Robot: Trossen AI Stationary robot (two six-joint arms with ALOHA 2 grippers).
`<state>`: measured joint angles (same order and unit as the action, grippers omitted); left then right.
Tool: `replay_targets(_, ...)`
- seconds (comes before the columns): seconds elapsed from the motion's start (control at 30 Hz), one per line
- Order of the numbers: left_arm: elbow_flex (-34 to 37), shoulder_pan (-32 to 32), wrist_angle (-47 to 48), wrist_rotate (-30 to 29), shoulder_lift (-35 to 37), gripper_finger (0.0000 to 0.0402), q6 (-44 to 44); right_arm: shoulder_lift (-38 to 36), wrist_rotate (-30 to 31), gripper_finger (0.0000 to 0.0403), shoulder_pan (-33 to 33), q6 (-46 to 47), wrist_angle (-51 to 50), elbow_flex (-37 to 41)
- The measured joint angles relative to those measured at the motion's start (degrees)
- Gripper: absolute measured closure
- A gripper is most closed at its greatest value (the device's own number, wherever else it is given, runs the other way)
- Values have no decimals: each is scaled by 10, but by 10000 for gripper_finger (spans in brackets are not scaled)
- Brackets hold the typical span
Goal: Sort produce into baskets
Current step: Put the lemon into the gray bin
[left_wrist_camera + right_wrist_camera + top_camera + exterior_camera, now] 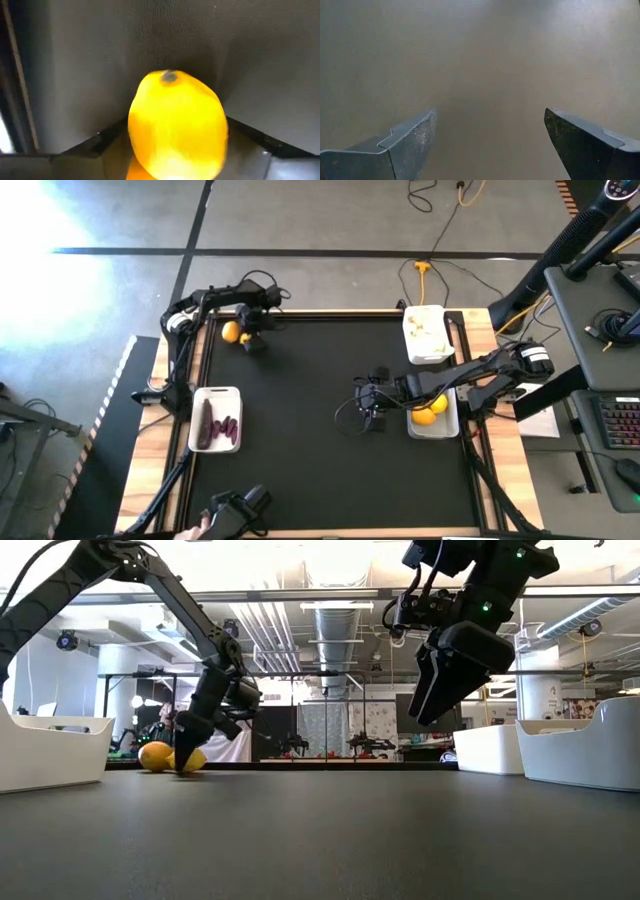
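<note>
A yellow lemon (177,125) lies at the table's far left (232,332), and my left gripper (244,340) is shut on it, fingertips down at the table (185,768). An orange lies just beside it. My right gripper (490,145) is open and empty, hanging above the bare mat right of centre (369,418). One white basket (216,442) at the left holds dark purple pieces. A basket (425,358) at the far right holds garlic. A basket (436,430) at the right holds lemons. My left gripper has the lemon pinched between its two fingers, one on each side (134,135). The fingers slant down from the table's right side. The lemon's underside rests on the mat (197,762).
The wide black mat between the baskets is bare. A dark camera mount (240,510) sits at the near edge, with a person's hand (188,531) beside it. Cables run along the table's right rim near the right arm.
</note>
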<state>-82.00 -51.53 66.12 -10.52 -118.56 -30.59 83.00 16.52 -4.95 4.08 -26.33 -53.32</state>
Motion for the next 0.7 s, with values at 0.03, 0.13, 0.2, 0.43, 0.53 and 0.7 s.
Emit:
replay_targets(0.03, 5, 0, -2, 0, 0, 164, 4, 0, 0, 39, 0, 0, 0, 0)
replay_targets(0.13, 18, 2, -14, 8, 6, 201, 21, 0, 0, 39, 0, 0, -6, 0)
replay_targets(0.2, 27, 10, -28, 25, 16, 218, 33, 0, 0, 39, 0, -1, -9, 0)
replay_targets(0.43, 41, 108, -118, 128, 92, 218, 92, 0, -2, 39, 0, -9, -10, 0)
replay_targets(0.53, 52, 178, -182, 136, 120, 218, 122, 0, -2, 39, 0, -10, -8, 0)
replay_targets(0.7, 99, 296, -333, 140, 134, 214, 182, 0, -5, 39, 0, -11, -8, 1)
